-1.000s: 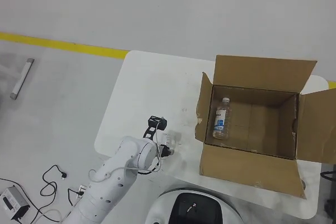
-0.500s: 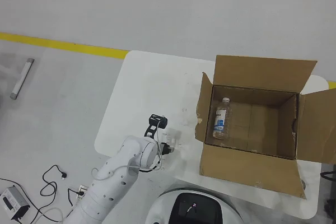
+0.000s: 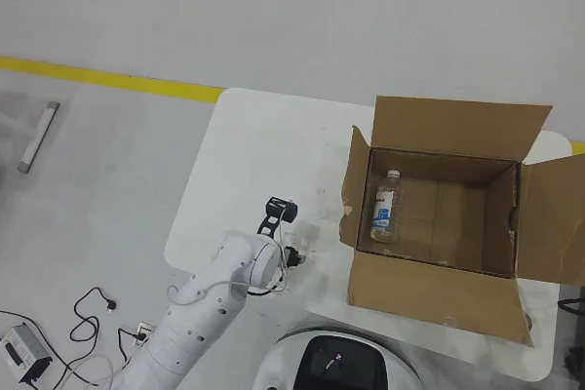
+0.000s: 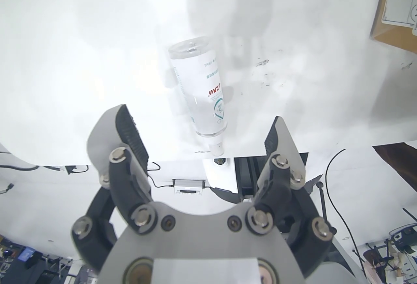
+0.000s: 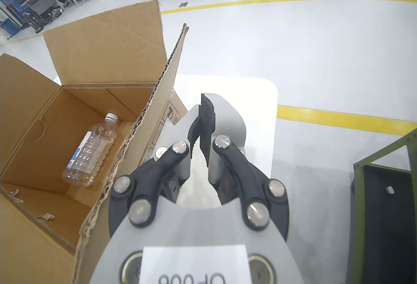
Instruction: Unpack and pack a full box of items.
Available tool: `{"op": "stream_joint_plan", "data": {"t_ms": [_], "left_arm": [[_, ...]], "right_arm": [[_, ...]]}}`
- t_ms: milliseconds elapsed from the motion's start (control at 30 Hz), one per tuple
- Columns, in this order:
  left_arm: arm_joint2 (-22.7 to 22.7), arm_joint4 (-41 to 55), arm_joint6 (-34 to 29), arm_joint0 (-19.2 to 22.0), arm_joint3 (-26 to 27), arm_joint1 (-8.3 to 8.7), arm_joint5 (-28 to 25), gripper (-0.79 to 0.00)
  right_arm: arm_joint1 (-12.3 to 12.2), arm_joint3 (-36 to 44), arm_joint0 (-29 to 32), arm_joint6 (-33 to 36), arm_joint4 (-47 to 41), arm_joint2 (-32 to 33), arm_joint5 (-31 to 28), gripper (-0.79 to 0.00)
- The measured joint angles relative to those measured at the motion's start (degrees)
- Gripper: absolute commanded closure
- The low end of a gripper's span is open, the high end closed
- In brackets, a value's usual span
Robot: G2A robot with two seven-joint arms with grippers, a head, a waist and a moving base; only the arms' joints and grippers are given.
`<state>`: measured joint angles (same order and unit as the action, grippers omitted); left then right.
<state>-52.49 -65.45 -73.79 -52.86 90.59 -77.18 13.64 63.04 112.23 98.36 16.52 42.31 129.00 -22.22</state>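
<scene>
Nearest, at the table's (image 4: 97, 21) front edge: left gripper (image 4: 198, 115), jaws spread wide and holding nothing, hanging over a small clear bottle (image 4: 198, 93). Lying on its side there, white label with red and teal print, narrow white nozzle pointing at the table edge. Free of both pads, no contact to be seen. Farther along, right gripper (image 5: 202, 109) just beside the outer wall of the cardboard box (image 5: 107, 44), jaws pinched almost together with a sliver of gap, empty. Inside the box, flaps folded open, on the cardboard floor: one ribbed clear water bottle (image 5: 88, 155), white cap, blue-and-white label, on its side. Count: two bottles, one box.
</scene>
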Motion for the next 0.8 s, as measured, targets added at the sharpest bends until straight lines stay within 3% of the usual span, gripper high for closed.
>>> {"op": "stream_joint_plan", "data": {"t_ms": [100,167,267,300,433,800], "left_arm": [[0.32,0.37,0.58,0.3,-1.04,-0.22,-0.66,-0.733],[0.54,0.25,0.9,0.35,-1.8,-0.33,-1.15,-0.665],[0.67,0.19,1.46,0.45,-3.08,-0.49,-1.38,-0.634],[0.72,0.23,1.67,0.46,-3.43,-0.54,-1.45,-0.585],[1.12,-0.2,2.23,0.45,-4.72,-0.77,-1.49,-0.613],[0.8,0.8,2.35,1.3,-7.62,-1.37,-1.36,-0.6]], "right_arm": [[0.0,0.0,0.0,0.0,0.0,0.0,0.0,0.0],[0.0,0.0,0.0,0.0,0.0,0.0,0.0,0.0],[0.0,0.0,0.0,0.0,0.0,0.0,0.0,0.0],[0.0,0.0,0.0,0.0,0.0,0.0,0.0,0.0],[0.0,0.0,0.0,0.0,0.0,0.0,0.0,0.0],[0.0,0.0,0.0,0.0,0.0,0.0,0.0,0.0]]}}
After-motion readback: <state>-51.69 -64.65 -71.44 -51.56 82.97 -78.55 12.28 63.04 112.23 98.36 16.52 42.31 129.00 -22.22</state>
